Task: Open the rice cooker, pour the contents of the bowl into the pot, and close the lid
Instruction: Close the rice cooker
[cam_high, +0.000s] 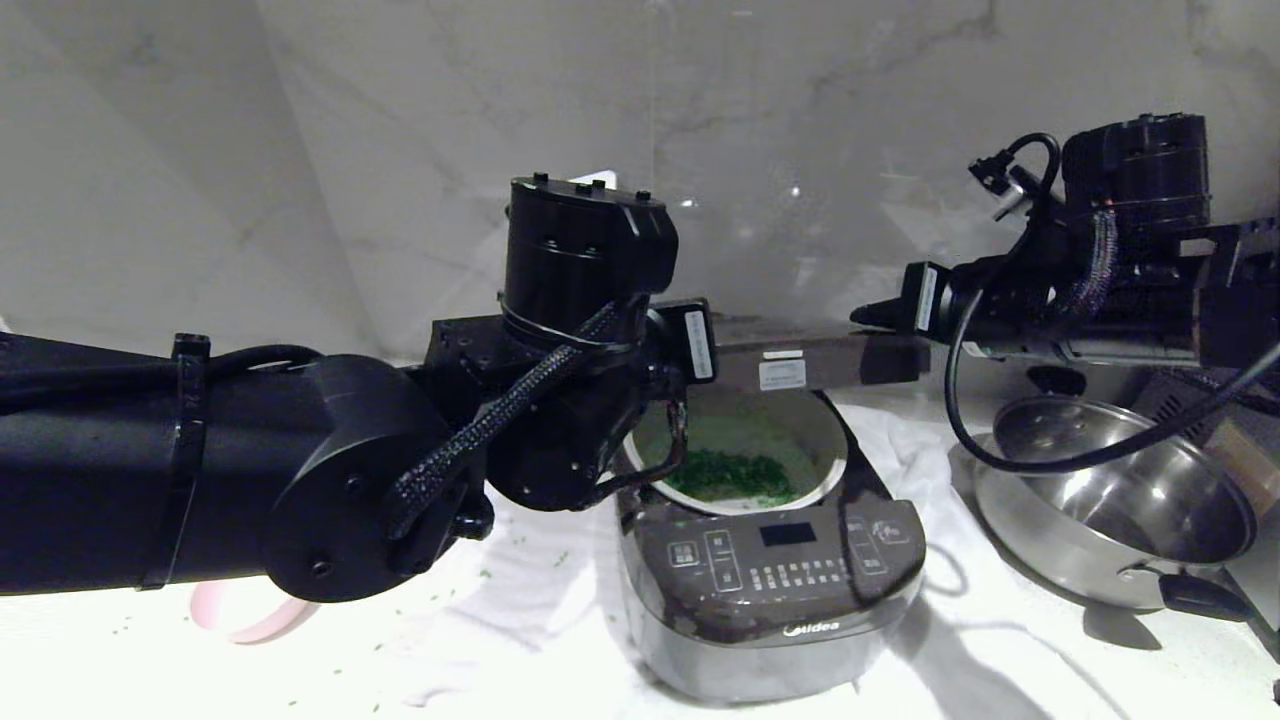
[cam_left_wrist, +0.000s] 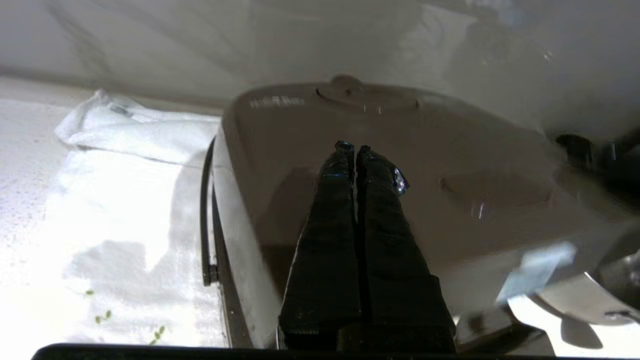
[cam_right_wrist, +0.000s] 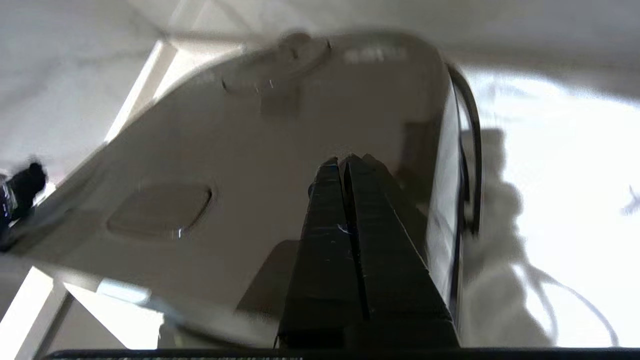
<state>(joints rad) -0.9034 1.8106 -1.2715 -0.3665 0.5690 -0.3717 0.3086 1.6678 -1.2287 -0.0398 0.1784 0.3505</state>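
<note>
The dark rice cooker stands mid-table with its lid half lowered, seen edge-on above the pot. Chopped green contents lie inside the pot. The pink bowl sits on the table at the left, mostly hidden under my left arm. My left gripper is shut and empty, its tips over the lid's brown top. My right gripper is also shut and empty, and points at the lid's top from the right side. Whether either gripper touches the lid is unclear.
A shiny steel pan with black handles stands right of the cooker. A white cloth lies under the cooker, with green bits scattered on it. A marble wall rises close behind.
</note>
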